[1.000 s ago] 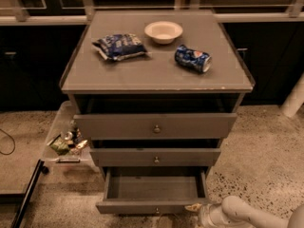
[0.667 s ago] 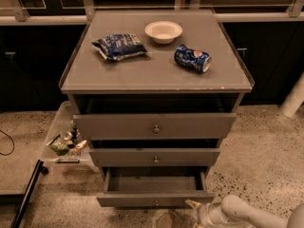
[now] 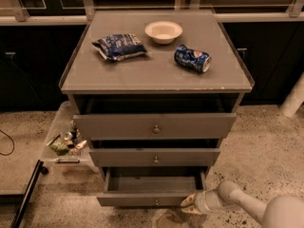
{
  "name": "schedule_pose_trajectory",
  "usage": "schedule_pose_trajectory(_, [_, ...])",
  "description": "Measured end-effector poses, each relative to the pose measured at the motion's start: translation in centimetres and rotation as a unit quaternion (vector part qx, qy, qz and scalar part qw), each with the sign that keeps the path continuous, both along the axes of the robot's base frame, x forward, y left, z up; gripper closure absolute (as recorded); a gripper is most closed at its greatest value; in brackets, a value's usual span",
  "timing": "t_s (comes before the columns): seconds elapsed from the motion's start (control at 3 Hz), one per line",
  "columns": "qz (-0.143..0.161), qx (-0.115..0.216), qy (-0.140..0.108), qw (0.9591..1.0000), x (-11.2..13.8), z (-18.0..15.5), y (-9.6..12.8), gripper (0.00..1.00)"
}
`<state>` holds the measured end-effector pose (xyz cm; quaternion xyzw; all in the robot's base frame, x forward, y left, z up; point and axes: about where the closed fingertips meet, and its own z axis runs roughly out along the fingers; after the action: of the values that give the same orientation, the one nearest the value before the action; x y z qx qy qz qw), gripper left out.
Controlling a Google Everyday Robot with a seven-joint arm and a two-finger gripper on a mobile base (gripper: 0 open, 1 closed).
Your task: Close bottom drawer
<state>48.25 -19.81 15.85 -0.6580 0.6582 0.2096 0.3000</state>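
There, the bottom drawer (image 3: 152,199) stood pulled out at the foot of the cabinet (image 3: 156,77), and the gripper (image 3: 191,204) sat low at its front's right end, placed to shove it in, I'd guess. Open or closed? Partly open

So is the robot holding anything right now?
It seems to hold nothing. The tool is low down at the right end of the bottom drawer, against its front. The drawer is open.

Looks like a lab or test space: speckled floor (image 3: 266,141), dark glass-front units (image 3: 38,65), clear bin (image 3: 59,122) of clutter beside a grey cabinet (image 3: 156,75). Gripper (image 3: 191,204) is at the bottom drawer (image 3: 142,199), right corner.
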Motion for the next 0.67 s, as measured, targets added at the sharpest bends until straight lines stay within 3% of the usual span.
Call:
schedule_pose_trajectory(0.33, [0.005,0.014,0.018,0.9997,0.9,-1.9,0.5,0.89])
schedule_pose_trajectory(0.67, [-0.023,-0.001,-0.007,0.9997,4.6,-0.6,-0.7,1.0])
